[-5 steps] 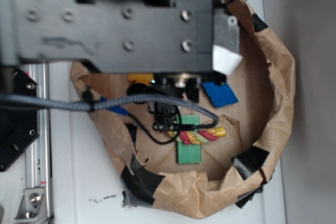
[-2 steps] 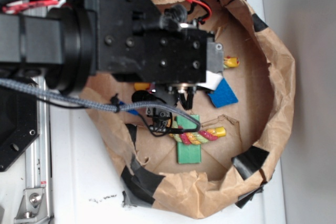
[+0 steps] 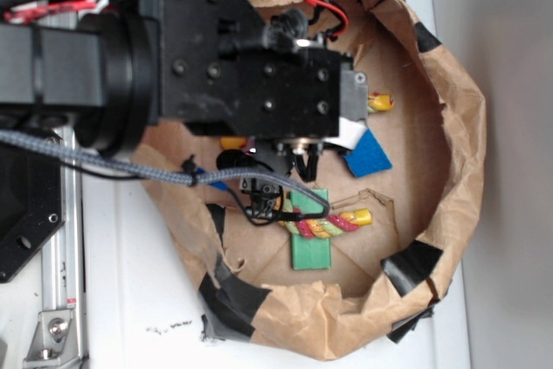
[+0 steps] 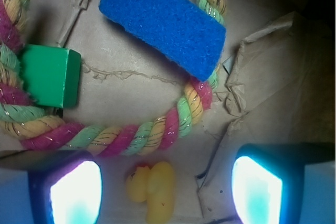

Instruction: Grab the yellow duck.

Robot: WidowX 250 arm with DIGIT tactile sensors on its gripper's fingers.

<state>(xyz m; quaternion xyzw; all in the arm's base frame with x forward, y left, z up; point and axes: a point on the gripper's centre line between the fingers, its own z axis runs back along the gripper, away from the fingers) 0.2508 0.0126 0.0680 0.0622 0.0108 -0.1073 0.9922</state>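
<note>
Gripper (image 4: pixel 165 182) jaws are seen spread wide in the wrist view, one pad at each lower corner, and nothing is held between them. Between these pads, a little nearer to the left one, the yellow duck (image 4: pixel 152 191) lies on the brown paper floor, touching neither pad. Just above the duck the braided rope (image 4: pixel 126 137) curves past, near it but apart, and inside the rope's curve a green block (image 4: pixel 50 74) and a blue felt piece (image 4: pixel 163 22) are found. In the exterior view the arm (image 3: pixel 216 66) covers much of the paper-lined basket (image 3: pixel 458 153), and the duck is hidden there except perhaps a small yellow patch, which cannot be identified surely. The approach is judged to be almost finished: the duck is already framed by the jaws. The last lowering, the closing and the lifting are not yet done.
</note>
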